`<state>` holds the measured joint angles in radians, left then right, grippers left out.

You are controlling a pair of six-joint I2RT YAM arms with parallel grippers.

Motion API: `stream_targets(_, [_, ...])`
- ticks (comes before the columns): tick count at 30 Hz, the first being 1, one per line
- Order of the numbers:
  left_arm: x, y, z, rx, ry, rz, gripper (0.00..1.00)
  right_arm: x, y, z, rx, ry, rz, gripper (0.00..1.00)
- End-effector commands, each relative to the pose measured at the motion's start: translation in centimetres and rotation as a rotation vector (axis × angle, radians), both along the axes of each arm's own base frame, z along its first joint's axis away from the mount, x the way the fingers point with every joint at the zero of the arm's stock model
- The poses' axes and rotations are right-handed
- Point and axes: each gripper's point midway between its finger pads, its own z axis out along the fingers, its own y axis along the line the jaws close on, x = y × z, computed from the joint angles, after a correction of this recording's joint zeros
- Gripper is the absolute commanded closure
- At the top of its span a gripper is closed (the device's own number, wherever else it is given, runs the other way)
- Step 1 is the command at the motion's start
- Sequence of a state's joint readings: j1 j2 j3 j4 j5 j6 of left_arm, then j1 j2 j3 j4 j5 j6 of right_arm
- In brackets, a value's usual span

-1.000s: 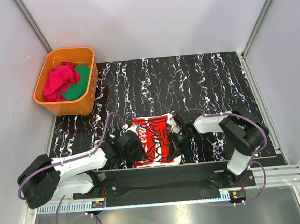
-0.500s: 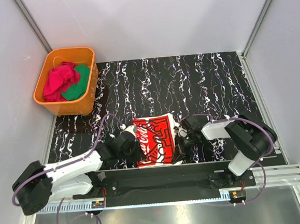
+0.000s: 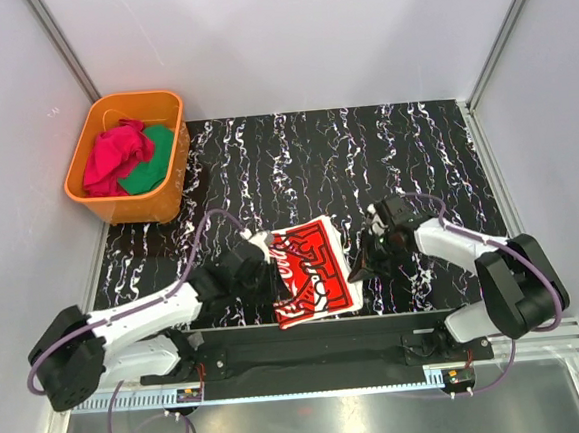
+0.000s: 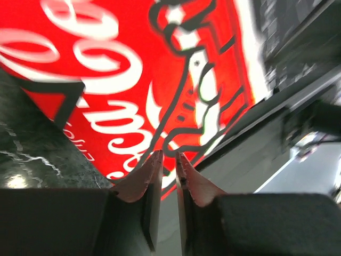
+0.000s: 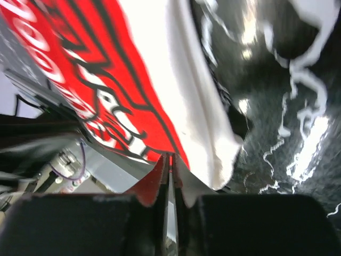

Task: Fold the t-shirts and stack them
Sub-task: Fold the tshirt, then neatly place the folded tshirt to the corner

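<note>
The red t-shirt (image 3: 314,270) with white Coca-Cola script lies folded and askew near the table's front edge. My left gripper (image 3: 269,248) sits at its left edge, near the lower left corner. In the left wrist view the jaws (image 4: 167,157) stand a narrow gap apart, with their tips over the edge of the shirt (image 4: 133,69). My right gripper (image 3: 357,268) is at the shirt's right edge. In the right wrist view its jaws (image 5: 171,160) are a thin slit apart and meet the shirt (image 5: 106,80) where a white fold hangs.
An orange tub (image 3: 172,186) stands at the back left with pink-red and green cloths inside. The black marbled table (image 3: 365,150) stretches behind the shirt. A dark rail (image 3: 320,349) carrying both arm bases runs along the front edge.
The red shirt has turned askew and shifted right. My left gripper followed it up and right. The right arm swung outward to the right, its tip staying at the shirt's edge.
</note>
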<state>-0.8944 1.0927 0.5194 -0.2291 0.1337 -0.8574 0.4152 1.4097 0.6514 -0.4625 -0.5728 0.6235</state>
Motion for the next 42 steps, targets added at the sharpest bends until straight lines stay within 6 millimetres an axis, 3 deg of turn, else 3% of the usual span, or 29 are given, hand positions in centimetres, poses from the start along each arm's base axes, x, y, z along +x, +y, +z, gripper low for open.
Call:
stream_targets(1, [-1.7,-2.1,-0.8,-0.082,0.026,-0.085,0.8,3.9,0.6,2.1,0.014,-0.122,0.011,0.87])
stream_targets(5, [-3.4,-1.8,-2.9,-0.072,0.079,-0.088,0.8,9.0,3.8,4.6,0.139,-0.224,0.022,0.86])
stream_targets(11, [-4.5,-1.2,-4.5,-0.053,0.09,-0.084,0.81,13.9,7.2,3.1,0.269,-0.214,0.01,0.89])
stream_targets(12, [-4.6,-1.4,-4.7,-0.057,0.09,-0.082,0.8,14.2,7.4,1.7,0.271,-0.171,-0.007,0.9])
stream_targets(14, [-4.8,-1.2,-5.1,-0.05,0.097,-0.084,0.8,15.4,7.9,1.1,0.294,-0.17,-0.018,0.91])
stream_targets(15, [-4.8,-1.3,-5.1,-0.054,0.094,-0.086,0.8,15.3,7.8,-0.5,0.289,-0.114,-0.033,0.92])
stream_targets(21, [-5.3,-1.5,-6.0,-0.037,0.106,-0.108,0.81,17.8,5.7,-4.0,0.322,-0.067,-0.105,0.93])
stream_targets(25, [-5.6,-2.1,-5.2,-0.062,0.107,-0.125,0.81,18.2,4.1,-3.1,0.341,-0.073,-0.128,0.93])
stream_targets(27, [-5.2,-2.7,-3.4,-0.089,0.082,-0.131,0.81,18.7,3.8,-2.1,0.309,-0.12,-0.108,0.93])
stream_targets(31, [-3.4,-3.4,0.7,-0.126,-0.003,-0.103,0.69,18.9,4.5,0.4,0.368,-0.15,-0.09,0.92])
stream_targets(34, [-1.0,-2.3,2.5,-0.138,-0.047,-0.034,0.61,18.5,5.7,2.0,0.43,-0.158,-0.073,0.93])
stream_targets(37, [2.1,-0.7,2.5,-0.118,-0.068,0.033,0.58,18.7,6.3,2.9,0.486,-0.179,-0.078,0.92])
stream_targets(38, [3.8,0.0,2.7,-0.108,-0.087,0.069,0.58,18.6,6.4,2.2,0.494,-0.158,-0.083,0.92])
stream_targets(42, [7.6,1.4,1.4,-0.086,-0.076,0.15,0.6,19.6,6.9,0.8,0.521,-0.127,-0.116,0.93])
